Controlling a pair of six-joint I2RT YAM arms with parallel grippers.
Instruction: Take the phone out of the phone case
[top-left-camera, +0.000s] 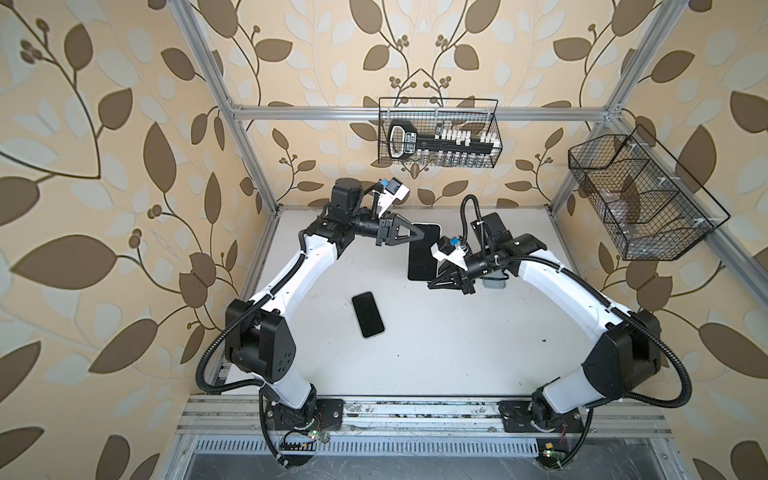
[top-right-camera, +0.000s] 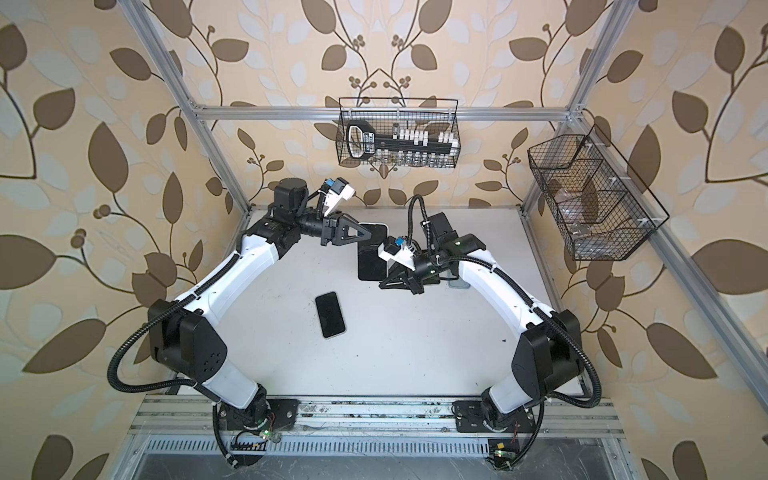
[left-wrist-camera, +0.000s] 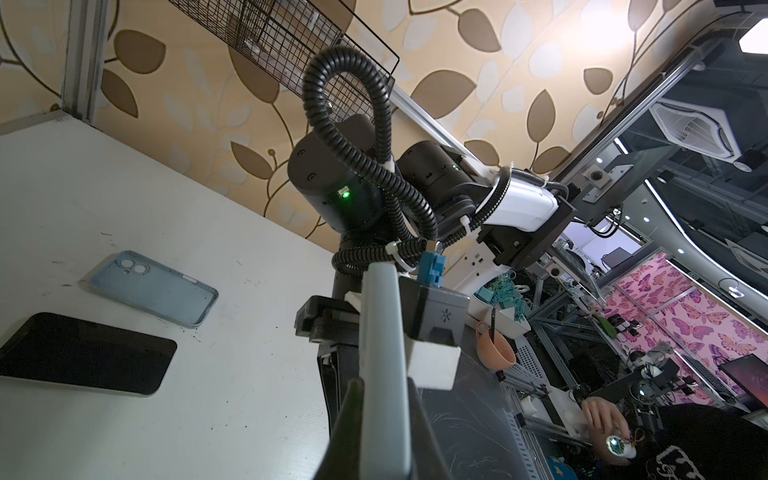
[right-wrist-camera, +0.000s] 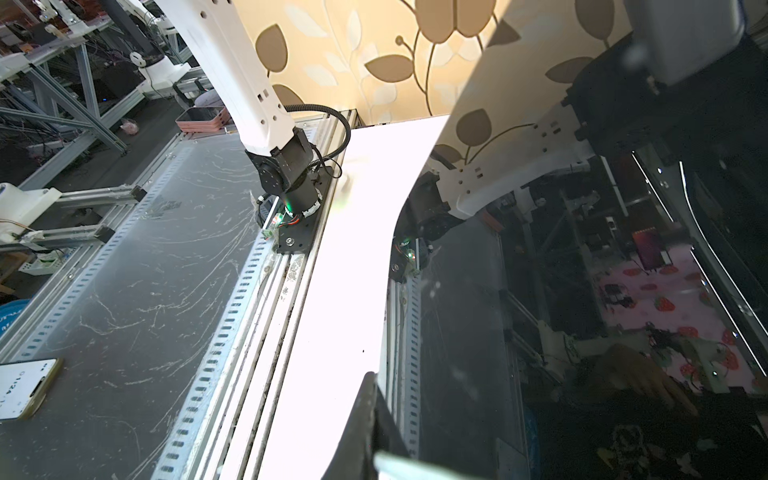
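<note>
Your left hand (top-left-camera: 419, 236) is pinched narrow on the far end of the cased phone (top-left-camera: 423, 257). Your right hand (top-left-camera: 433, 284) is pinched on its near right corner. The phone hangs between them above the desk (top-left-camera: 457, 353), long axis running back to front. With a hand at each end, the peel turns, I judge, on which one grips the pale rim. Another phone (top-left-camera: 368, 314) and an empty blue case (left-wrist-camera: 153, 289) lie loose. No brand or label is readable.
</note>
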